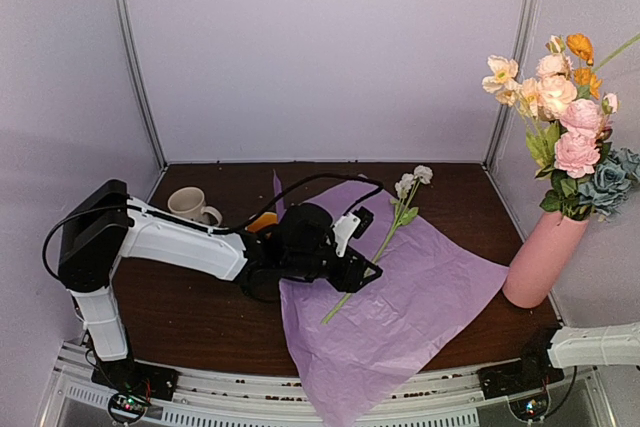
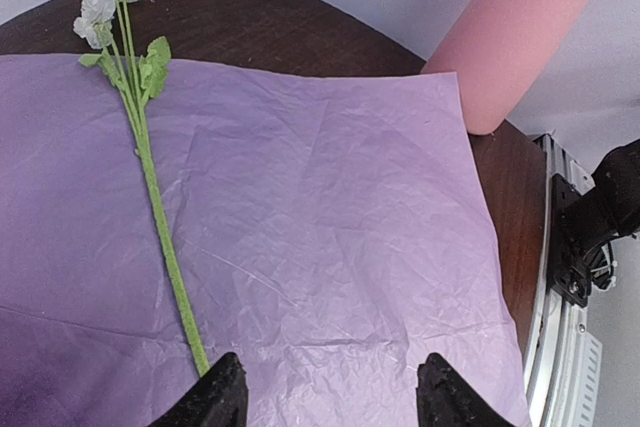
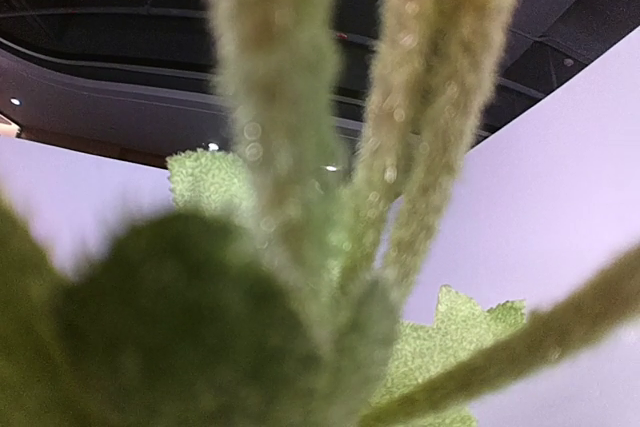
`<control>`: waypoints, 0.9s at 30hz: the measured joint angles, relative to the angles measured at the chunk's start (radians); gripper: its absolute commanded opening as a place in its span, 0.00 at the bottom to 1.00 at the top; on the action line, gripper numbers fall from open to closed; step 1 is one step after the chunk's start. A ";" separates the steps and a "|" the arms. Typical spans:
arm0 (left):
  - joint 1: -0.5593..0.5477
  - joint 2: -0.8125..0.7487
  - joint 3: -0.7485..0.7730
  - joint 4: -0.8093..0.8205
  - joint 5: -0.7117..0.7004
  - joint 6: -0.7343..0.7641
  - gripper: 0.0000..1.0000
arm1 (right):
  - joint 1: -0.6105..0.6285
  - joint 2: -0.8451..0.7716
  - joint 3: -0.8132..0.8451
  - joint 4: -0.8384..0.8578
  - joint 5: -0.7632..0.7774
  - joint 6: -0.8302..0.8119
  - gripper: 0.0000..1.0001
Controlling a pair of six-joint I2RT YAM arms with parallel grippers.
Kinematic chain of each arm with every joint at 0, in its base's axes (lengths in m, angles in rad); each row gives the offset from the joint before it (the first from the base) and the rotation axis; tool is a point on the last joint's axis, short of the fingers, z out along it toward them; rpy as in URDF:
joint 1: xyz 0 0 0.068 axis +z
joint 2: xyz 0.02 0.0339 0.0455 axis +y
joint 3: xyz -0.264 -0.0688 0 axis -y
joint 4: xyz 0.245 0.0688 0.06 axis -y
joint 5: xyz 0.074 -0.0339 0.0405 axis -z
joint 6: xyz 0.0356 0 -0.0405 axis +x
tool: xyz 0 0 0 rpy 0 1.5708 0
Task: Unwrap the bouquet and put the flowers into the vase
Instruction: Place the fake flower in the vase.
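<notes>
Left end effector [image 2: 330, 367] low over tissue paper [image 1: 430, 287]

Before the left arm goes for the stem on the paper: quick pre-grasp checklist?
1. Left gripper open: ok, jaws apart over the tissue paper.
2. White flower free: ok, it lies alone on the paper.
3. Stem centred between the fingers: not ok, its lower end sits by one finger.
4. Vase standing: ok, at the paper's right edge.
5. Room at the vase mouth: cannot tell, the flowers hide it.
6. Right gripper clear: not ok, its camera shows only blurred green stems; cannot tell whether it holds them.
</notes>
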 measured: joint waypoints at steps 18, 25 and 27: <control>0.000 0.071 0.001 0.027 0.042 -0.032 0.59 | -0.016 -0.064 -0.062 -0.215 0.114 0.031 0.00; 0.000 0.075 0.011 0.026 0.047 -0.034 0.59 | -0.022 -0.064 -0.063 -0.286 0.068 0.099 0.00; 0.000 0.077 0.014 0.026 0.047 -0.035 0.59 | -0.023 -0.066 -0.070 -0.299 0.057 0.114 0.00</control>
